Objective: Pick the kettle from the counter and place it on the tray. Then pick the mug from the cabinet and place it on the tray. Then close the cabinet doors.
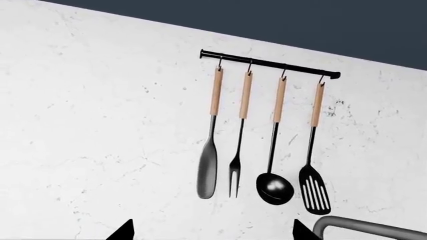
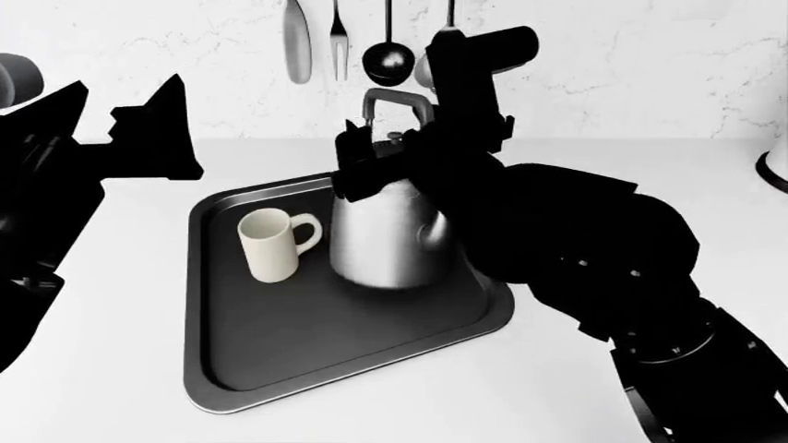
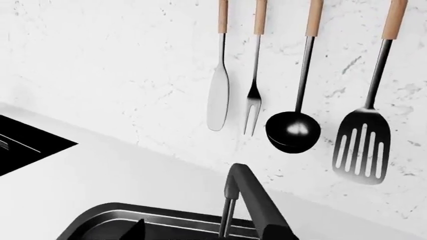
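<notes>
On the black tray (image 2: 320,369), which lies flat on the white bench (image 2: 111,369), the kettle (image 2: 382,240) stands upright toward the tray's back edge, and the cream mug (image 2: 271,245) stands upright just beside it, its loop handle turned toward the kettle. Over the kettle, the right hand (image 2: 369,171) reaches forward around the thin arched handle (image 2: 397,100); whether its fingers actually clamp the handle cannot be told, since the dark arm covers them. Well away from the tray, the left hand (image 2: 148,129) is raised above the bench with nothing in it, though how far its fingers are parted cannot be told. Behind the tray, utensils (image 1: 267,140) hang from a rail (image 1: 270,63) on the marbled wall (image 1: 100,125).
</notes>
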You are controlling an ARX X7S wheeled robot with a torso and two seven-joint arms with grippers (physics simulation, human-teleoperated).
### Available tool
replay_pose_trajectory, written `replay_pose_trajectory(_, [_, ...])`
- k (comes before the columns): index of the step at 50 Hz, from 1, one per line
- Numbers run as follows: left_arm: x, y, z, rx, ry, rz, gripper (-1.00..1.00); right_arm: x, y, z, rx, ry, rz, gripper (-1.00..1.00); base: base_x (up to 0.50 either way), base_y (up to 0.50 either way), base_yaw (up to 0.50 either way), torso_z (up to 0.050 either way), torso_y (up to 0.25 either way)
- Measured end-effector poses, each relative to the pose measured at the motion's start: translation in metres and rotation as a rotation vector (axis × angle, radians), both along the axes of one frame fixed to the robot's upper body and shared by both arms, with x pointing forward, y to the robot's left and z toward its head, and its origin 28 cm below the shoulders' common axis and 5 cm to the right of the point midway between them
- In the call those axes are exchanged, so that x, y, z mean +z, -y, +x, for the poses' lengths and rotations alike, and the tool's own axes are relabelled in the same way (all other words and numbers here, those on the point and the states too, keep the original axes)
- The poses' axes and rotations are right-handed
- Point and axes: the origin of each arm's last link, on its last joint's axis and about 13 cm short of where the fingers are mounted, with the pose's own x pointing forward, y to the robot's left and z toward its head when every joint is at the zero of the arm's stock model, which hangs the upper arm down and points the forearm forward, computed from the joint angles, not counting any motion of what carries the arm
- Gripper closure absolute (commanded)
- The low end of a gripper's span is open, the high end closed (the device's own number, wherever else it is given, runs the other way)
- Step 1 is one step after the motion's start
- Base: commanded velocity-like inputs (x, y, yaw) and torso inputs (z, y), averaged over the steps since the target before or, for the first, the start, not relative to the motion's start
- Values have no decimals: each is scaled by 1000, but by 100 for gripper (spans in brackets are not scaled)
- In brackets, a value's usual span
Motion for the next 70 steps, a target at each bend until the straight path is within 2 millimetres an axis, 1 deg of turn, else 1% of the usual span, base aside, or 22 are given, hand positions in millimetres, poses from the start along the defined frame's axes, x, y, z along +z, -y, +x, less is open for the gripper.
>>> replay_pose_trajectory(9, [0, 0, 0, 2, 0, -4, -100, 4, 2, -2, -2, 10, -43, -100, 0, 0, 0, 0, 1])
replay_pose_trajectory(23, [0, -1, -1, 4, 2, -8, -100, 9, 4, -6, -12, -23, -141, -100, 0, 0, 0, 0, 0])
replay_pose_trajectory(29, [0, -1, -1, 4, 2, -9, -100, 12, 5, -7, -18, -25, -151, -100, 0, 0, 0, 0, 0])
replay_pose_trajectory(34, [0, -2, -1, 5, 3, -10, -100, 25, 8, -10, -34, 16, -121, -100, 0, 0, 0, 0, 0])
replay_pose_trajectory(42, [1, -2, -2, 3, 4, -11, -100, 56, 18, -20, -74, 116, -57, -100, 0, 0, 0, 0, 0])
replay_pose_trajectory(50, [5, -1, -4, 0, 12, -9, -100, 85, 28, -39, -109, 227, 12, -100, 0, 0, 0, 0, 0])
replay_pose_trajectory(57, [12, 3, -12, -3, 57, -3, -100, 101, 40, -68, -162, 359, 59, -100, 0, 0, 0, 0, 0])
replay_pose_trajectory(63, [21, 7, -25, 12, 132, 11, -100, 101, 50, -99, -217, 478, 80, -100, 0, 0, 0, 0, 0])
replay_pose_trajectory(70, [29, 15, -47, 48, 240, 45, -100, 91, 62, -132, -301, 609, 97, -100, 0, 0, 0, 0, 0])
